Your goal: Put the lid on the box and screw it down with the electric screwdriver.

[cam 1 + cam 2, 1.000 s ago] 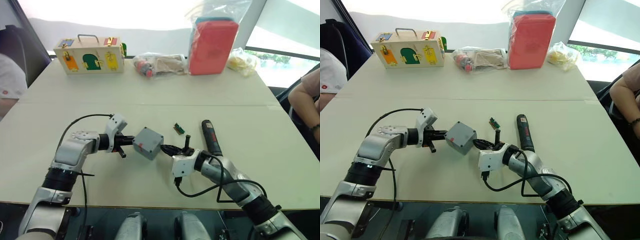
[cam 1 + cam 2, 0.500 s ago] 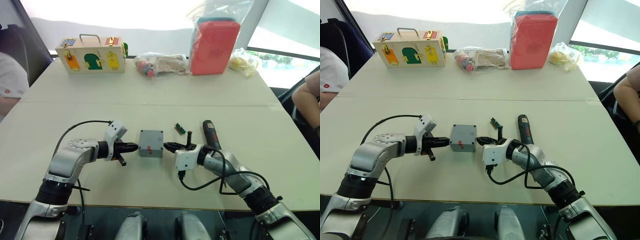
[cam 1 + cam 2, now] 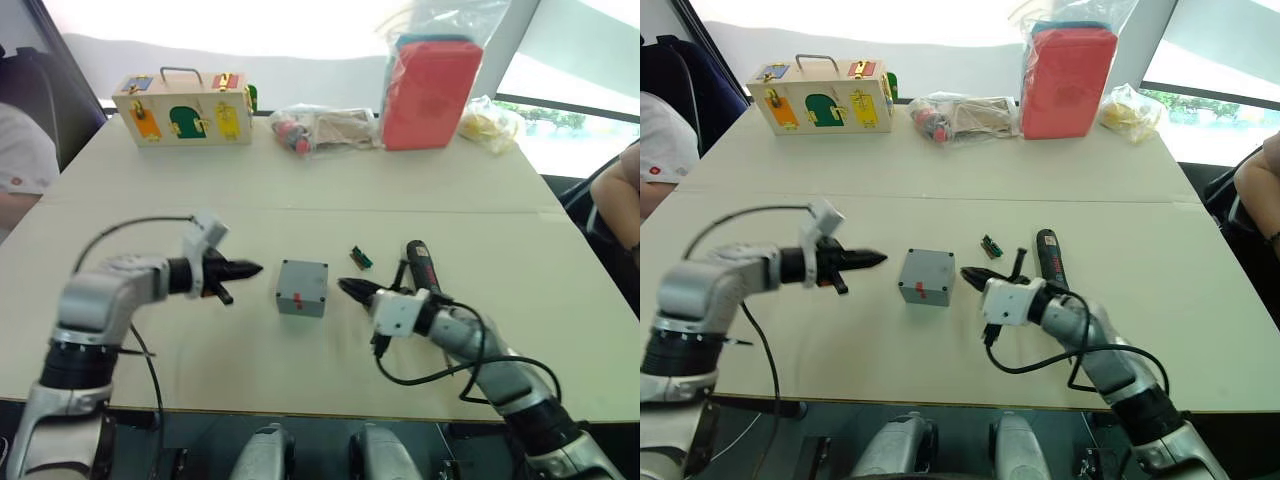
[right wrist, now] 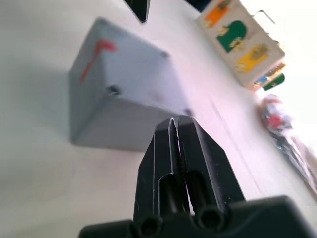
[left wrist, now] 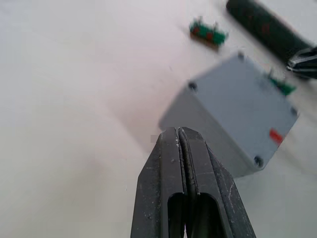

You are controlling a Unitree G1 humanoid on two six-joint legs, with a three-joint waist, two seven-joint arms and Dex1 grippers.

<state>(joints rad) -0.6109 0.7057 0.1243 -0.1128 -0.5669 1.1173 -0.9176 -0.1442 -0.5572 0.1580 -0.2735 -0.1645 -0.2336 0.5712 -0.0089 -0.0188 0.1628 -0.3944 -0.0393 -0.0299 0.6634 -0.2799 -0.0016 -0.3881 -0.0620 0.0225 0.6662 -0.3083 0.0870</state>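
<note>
Bench (image 3: 300, 190) carries the box (image 3: 302, 288), lid apparently seated, between both arms. Left tool (image 3: 250, 268) and right tool (image 3: 347, 288) flank it, fingers pressed together, empty. Next comes grasping the electric screwdriver (image 3: 419, 263) nearby.

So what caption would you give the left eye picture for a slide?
Grey box sits alone on the table, shut left fingers and right fingers either side, electric screwdriver lying nearby.
</note>
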